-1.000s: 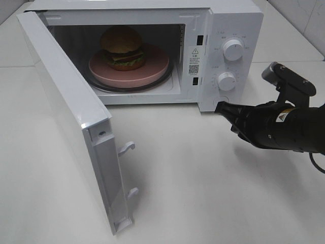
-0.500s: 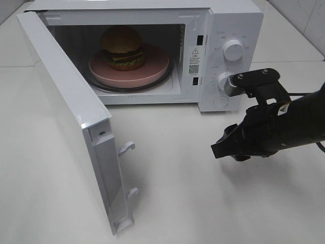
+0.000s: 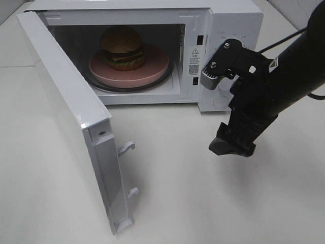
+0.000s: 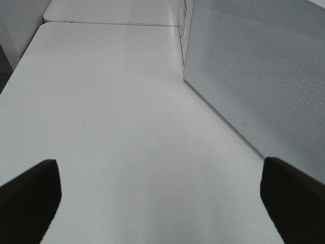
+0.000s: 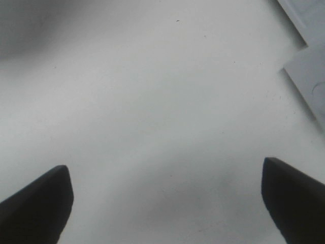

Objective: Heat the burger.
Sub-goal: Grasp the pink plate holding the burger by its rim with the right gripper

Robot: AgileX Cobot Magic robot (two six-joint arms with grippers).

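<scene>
Where the right gripper [image 3: 232, 145] hangs point-down above the table [image 3: 193, 203], its two matte black, blunt-tipped fingers [image 5: 35, 203] stand wide apart. Only bare surface shows between them, so it grips nothing. Its black arm [image 3: 284, 81] rises toward the microwave's control side, with a grey block-shaped camera mount near the front panel. The left gripper [image 4: 160, 162] is likewise spread and empty. Its dark tips sit low over the table, beside a flat white panel covered in fine dots.

The table is smooth, pale and slightly glossy. The microwave [image 3: 238, 15] is a white box with rounded edges. Its door [image 3: 66, 101] is swung fully open toward the left, and two white latch hooks [image 3: 127, 148] jut from its free edge.

Inside the dark cavity, a black-rimmed turntable [image 3: 104, 85] carries a flat, round, pinkish plate [image 3: 157, 66]. The burger [image 3: 122, 48] sits on that plate, left of its centre. It has a domed tan bun over dark and green layers and is narrower than the plate.
</scene>
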